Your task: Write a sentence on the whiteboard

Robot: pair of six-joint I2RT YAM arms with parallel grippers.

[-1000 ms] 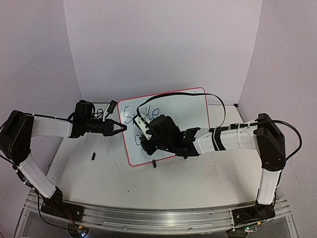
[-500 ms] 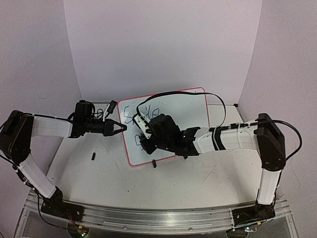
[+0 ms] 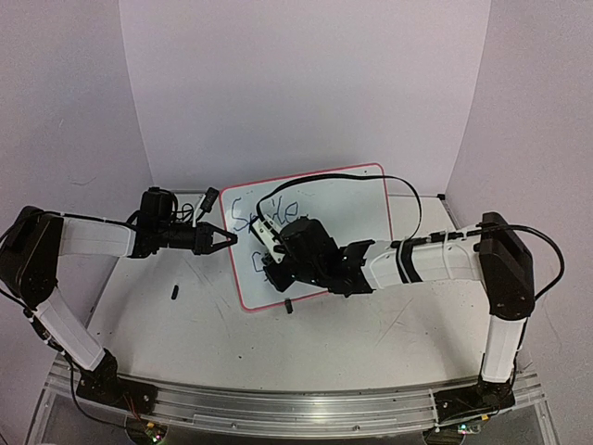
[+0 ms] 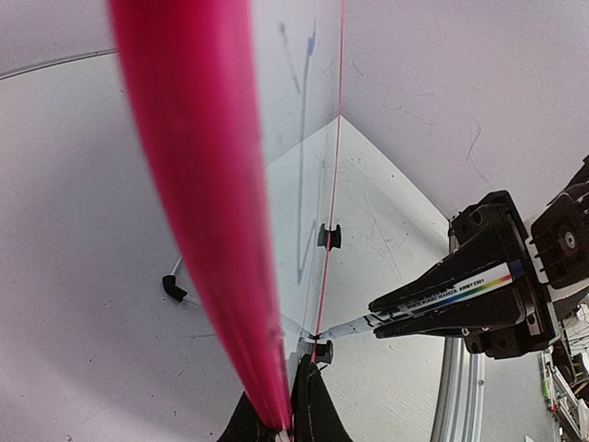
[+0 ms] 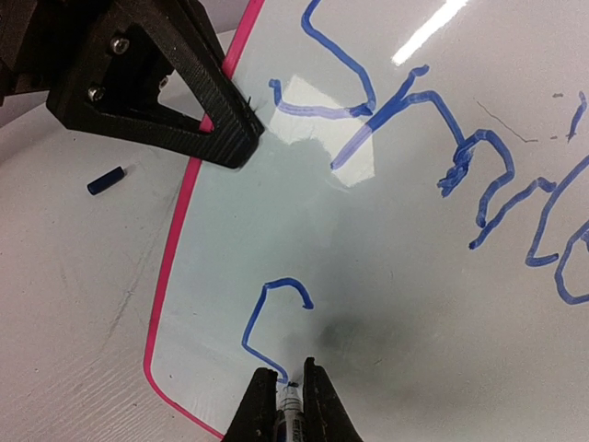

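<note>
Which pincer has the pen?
The right pincer, squeezing the marker with its tip on the whiteboard. The left pincer only pinches that board's edge.

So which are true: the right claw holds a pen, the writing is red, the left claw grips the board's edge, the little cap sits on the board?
The right gripper holds a marker on the whiteboard: true.
The writing is red: false, it is blue.
The left gripper clamps the board's pink frame: true.
The cap lies on the board: false, it lies on the table beside it.
</note>
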